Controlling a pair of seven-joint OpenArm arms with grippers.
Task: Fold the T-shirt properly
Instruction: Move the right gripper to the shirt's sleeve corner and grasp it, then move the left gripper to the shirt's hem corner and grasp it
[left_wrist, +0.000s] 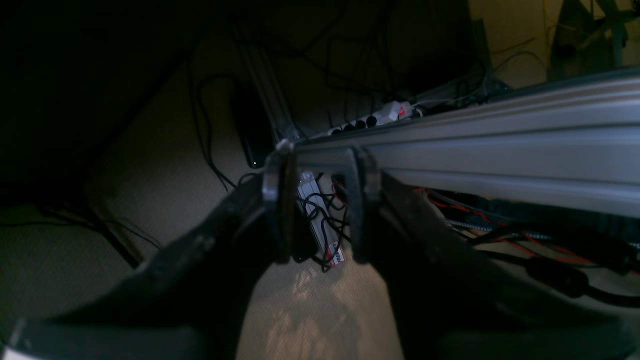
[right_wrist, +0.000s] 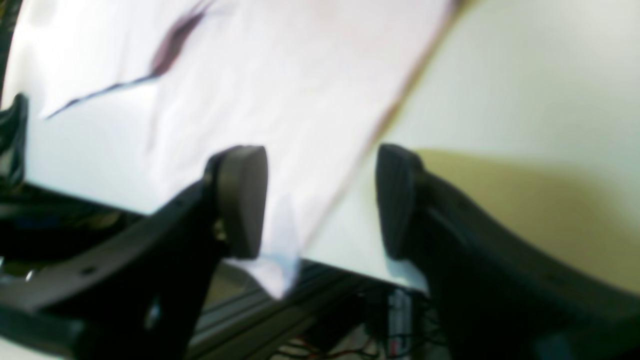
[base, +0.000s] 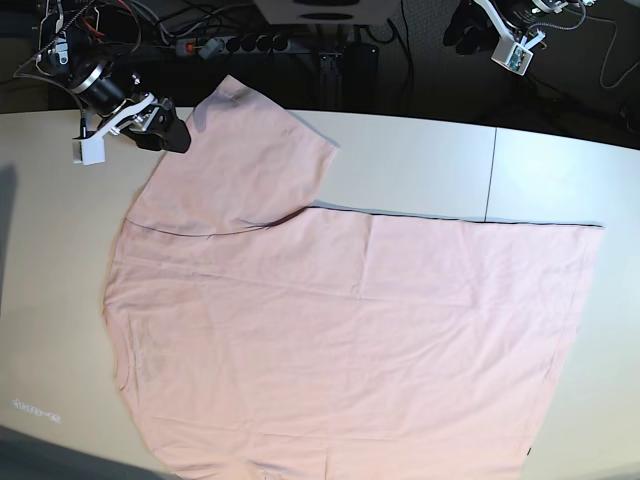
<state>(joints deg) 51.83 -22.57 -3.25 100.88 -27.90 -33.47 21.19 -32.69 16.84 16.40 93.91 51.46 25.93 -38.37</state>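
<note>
Lying flat on worktop (base: 420, 160): T-shirt (base: 340, 330), plain side up. Right hand (right_wrist: 320, 200) hovering spread over sleeve edge; left hand (left_wrist: 320, 200) partly shut, gripping nothing, off the worktop

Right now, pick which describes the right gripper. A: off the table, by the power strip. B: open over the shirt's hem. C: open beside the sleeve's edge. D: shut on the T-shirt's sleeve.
C: the right gripper has its jaws apart, empty, at the sleeve edge of the T-shirt.
</note>
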